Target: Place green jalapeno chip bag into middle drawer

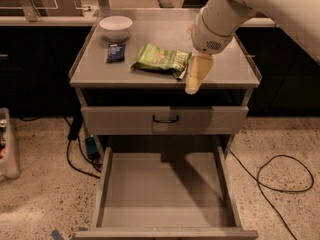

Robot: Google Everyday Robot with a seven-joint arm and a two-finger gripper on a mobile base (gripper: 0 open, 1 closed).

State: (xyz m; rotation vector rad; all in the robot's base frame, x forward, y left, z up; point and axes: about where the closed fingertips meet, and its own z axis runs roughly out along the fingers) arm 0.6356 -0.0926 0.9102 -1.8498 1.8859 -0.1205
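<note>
Camera view showed you a task barely begun. The crinkled light-green foil jalapeno chip bag [161,59] lay flat on the grey counter [220,69], near its front edge, and nothing had hold of it. Your cream-coloured gripper [192,87] hung pointing down just to the right of the bag, close by its right end, with its tip over the counter's front edge. You could not tell whether it was open or closed, nor whether it touched the bag. It carried nothing that could be seen.

Below, the wide grey metal middle drawer [165,194] stood pulled out, its flat floor bare, so the opening step looked done. By my judgement the grasp, the lift, the carry down and the release into that drawer were all left for you.

Counted, you had:
- one green chip bag
- one small dark blue packet [116,52], left of the bag
- one white round bowl [115,27], behind the packet
- one open drawer box
- one shut grey drawer front [125,120] above it, with one black handle [165,119]
- one gripper
</note>
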